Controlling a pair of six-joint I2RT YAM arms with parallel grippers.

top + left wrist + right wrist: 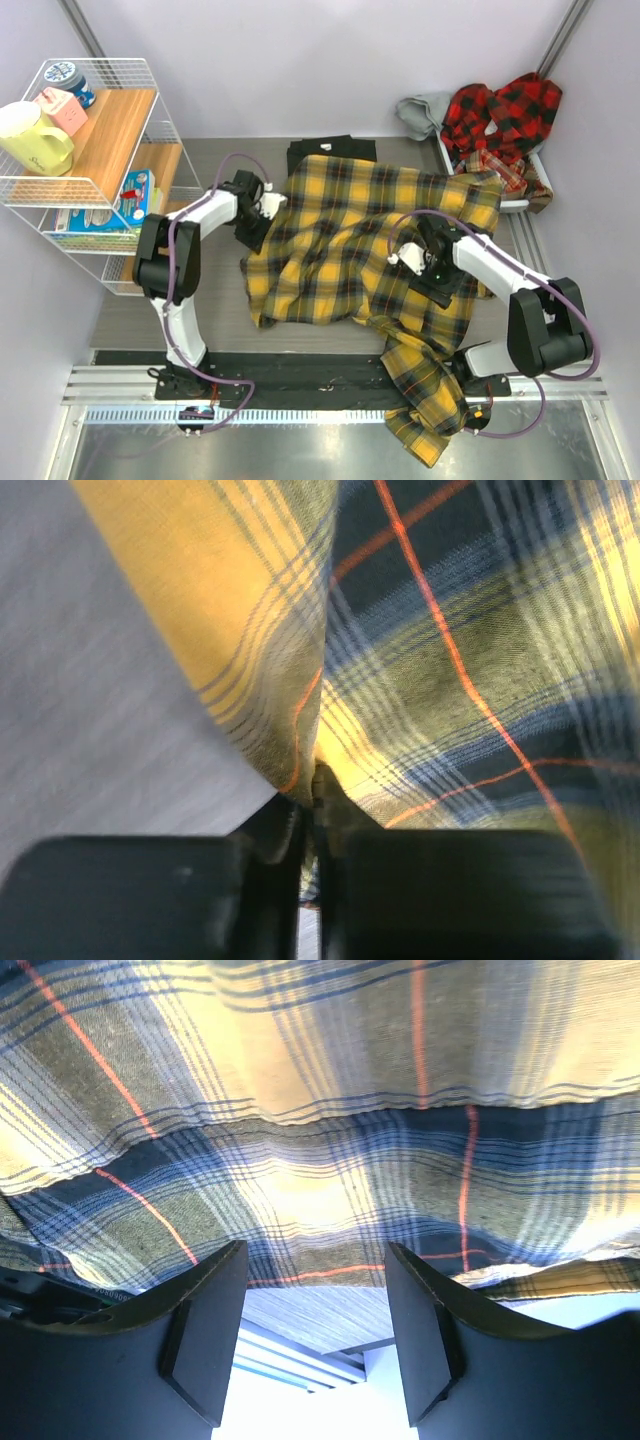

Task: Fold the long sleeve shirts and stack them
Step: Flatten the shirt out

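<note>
The yellow-and-black plaid shirt lies spread and rumpled across the table, with one sleeve hanging over the front edge. My left gripper is shut on the shirt's left edge; in the left wrist view the fingers pinch a fold of plaid cloth. My right gripper is open above the shirt's right part; in the right wrist view plaid cloth fills the space beyond its open gripper. A black shirt lies folded at the back. Red-and-black plaid shirts are piled at the back right.
A white wire shelf with a yellow mug, a pink carton and boxes stands at the left. A white bin holds the red shirts, with a grey cloth beside it. A metal rail runs along the front.
</note>
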